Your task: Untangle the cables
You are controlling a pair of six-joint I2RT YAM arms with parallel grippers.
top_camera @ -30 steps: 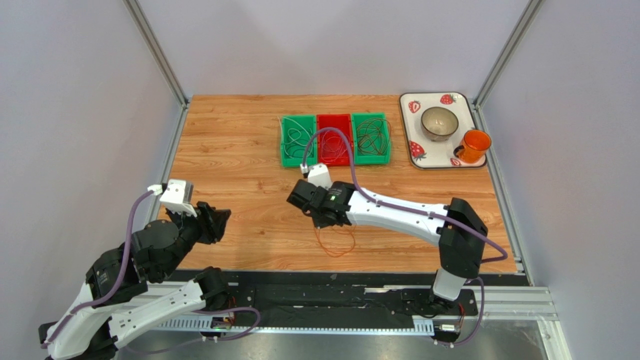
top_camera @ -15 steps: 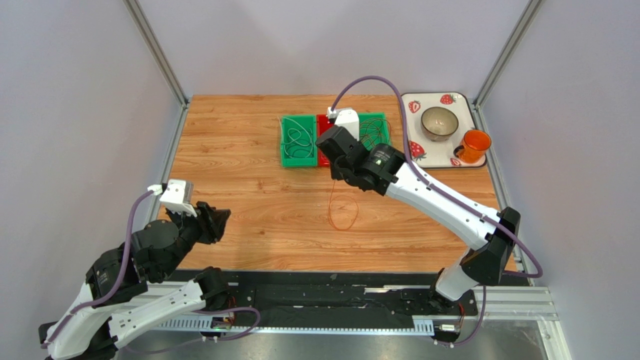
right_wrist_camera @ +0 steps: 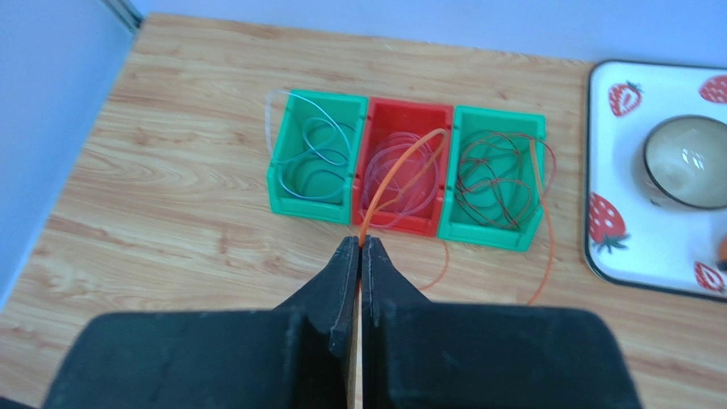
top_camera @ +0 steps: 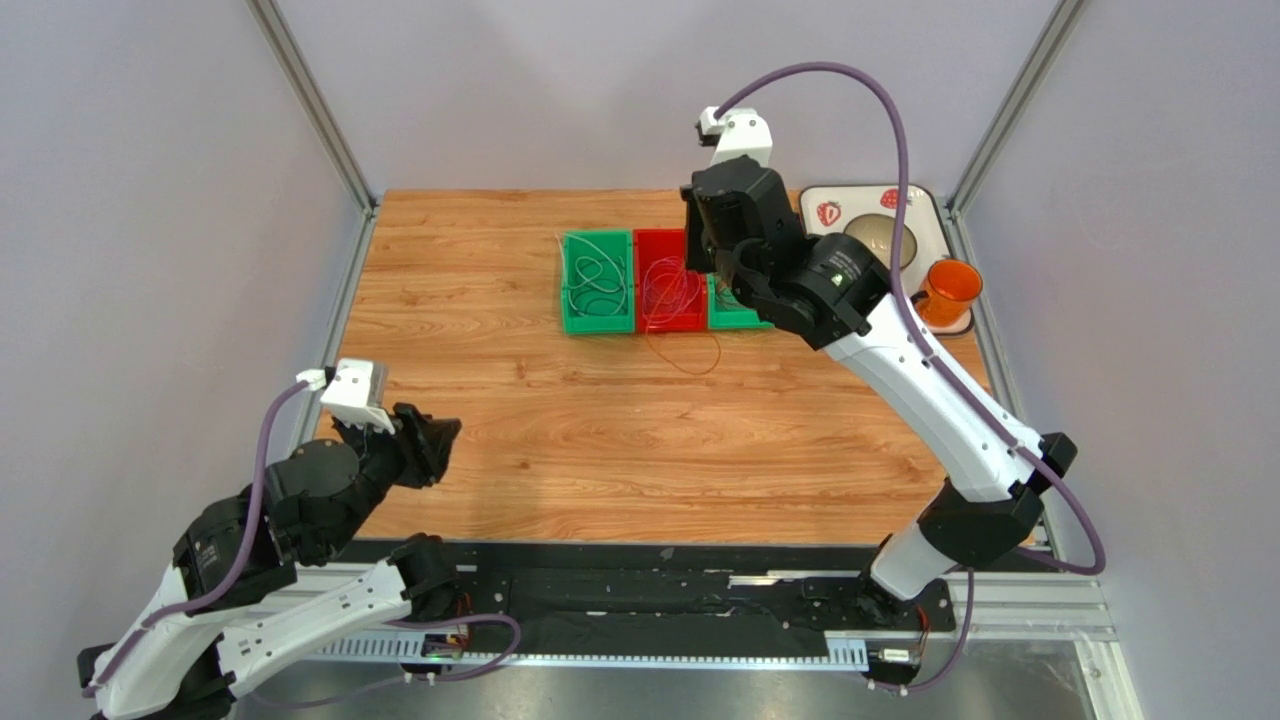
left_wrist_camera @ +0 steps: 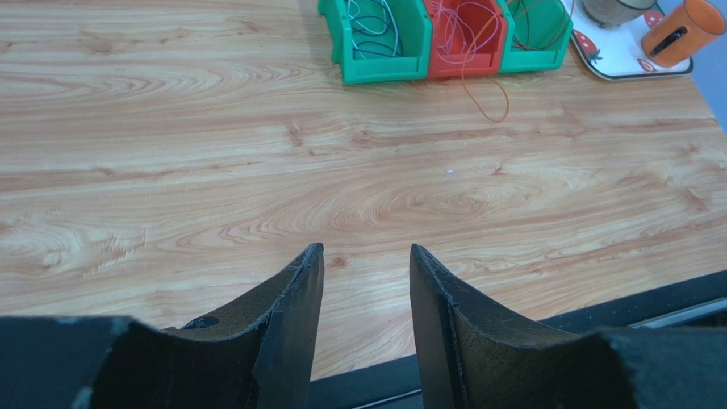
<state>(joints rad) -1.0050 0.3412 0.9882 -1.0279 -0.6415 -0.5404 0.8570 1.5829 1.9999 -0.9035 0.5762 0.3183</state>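
The right gripper [right_wrist_camera: 360,243] is up over the three small plastic bins at the far side of the wooden table [left_wrist_camera: 256,153]. Its own camera shows the black fingers pressed flat together, pinching a thin orange-red cable [right_wrist_camera: 399,162]. The cable rises from the tips and arcs across the red plastic bin [right_wrist_camera: 401,223], and more of it trails onto the wood in front of the bins. The overhead camera hides this grip under the wrist. It shows only a red loop spilling over the red bin's near wall onto the table.

The right wrist camera also sorts the contents. Pale white cables [right_wrist_camera: 311,158] curl in the left green plastic bin [right_wrist_camera: 282,183], pinkish-red cables [right_wrist_camera: 401,183] lie in the red one, and dark brownish cables [right_wrist_camera: 495,170] lie in the right green plastic bin [right_wrist_camera: 486,234].

The left gripper [left_wrist_camera: 365,251] is held high near the table's near left edge, well apart from the bins. Its fingers are partly spread with nothing but bare wood between them.

To the right of the bins, a white strawberry-printed tray [right_wrist_camera: 623,153] carries a grey bowl [right_wrist_camera: 687,162]. The left wrist view shows the orange cup [left_wrist_camera: 683,30] almost whole.
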